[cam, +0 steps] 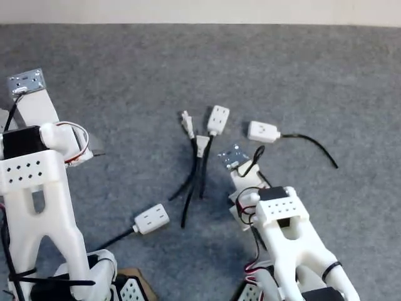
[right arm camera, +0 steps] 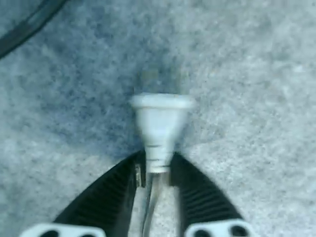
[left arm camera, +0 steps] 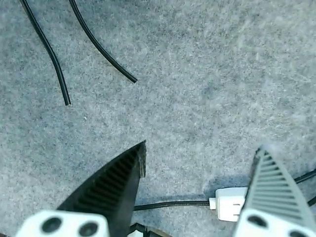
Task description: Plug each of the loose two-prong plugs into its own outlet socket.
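We see a tabletop [cam: 326, 75] covered in a grey, felt-like fabric with a fine mottled nap, its lighter and darker flecks mixed evenly. Along the far side a pale cream strip [cam: 200, 11] runs the whole width from left to right and meets the grey in a straight line. We cannot tell whether it is a wall or a bare border. At the near edge, toward the left, a small brown patch [cam: 143, 282] that looks like cardboard lies on the grey. The light is soft and even, and the shadows on the fabric are faint, with blurred edges. Seen close in the wrist views, the fibres look fuzzy and matted.
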Controlling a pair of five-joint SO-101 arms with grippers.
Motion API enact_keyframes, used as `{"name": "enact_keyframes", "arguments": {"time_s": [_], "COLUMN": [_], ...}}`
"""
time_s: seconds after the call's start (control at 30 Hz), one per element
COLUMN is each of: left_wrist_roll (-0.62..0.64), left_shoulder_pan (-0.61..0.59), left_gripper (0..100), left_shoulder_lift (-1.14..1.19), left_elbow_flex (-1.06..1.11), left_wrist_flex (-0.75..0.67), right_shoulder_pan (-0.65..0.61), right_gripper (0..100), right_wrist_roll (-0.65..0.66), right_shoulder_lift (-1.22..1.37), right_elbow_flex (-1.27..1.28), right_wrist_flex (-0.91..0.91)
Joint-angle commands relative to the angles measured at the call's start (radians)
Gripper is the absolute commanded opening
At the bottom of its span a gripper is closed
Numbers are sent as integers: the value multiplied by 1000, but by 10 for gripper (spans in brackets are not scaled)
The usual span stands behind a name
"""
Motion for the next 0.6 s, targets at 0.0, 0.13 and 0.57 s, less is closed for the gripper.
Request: {"name": "enact_keyframes", "arguments": {"time_s": [0.0,0.13,0.57], "left_wrist_roll": [-9,-11,-11], "left_shoulder_pan": [-12,-13,-13], "left_gripper": [337,337,337], "left_shoulder_lift": [-31,-31,-31], "left_elbow_flex": [-2,-1,8], "left_wrist_flex": [-5,-5,-5], "right_shoulder_pan": [-8,-8,-15], "right_gripper": [45,44,96], "right_wrist_roll": [-8,-6,-6], "right_shoulder_lift": [-13,-5,-7], "right_elbow_flex": [-8,-8,-13], "right_wrist_flex": [-44,-51,-54]}}
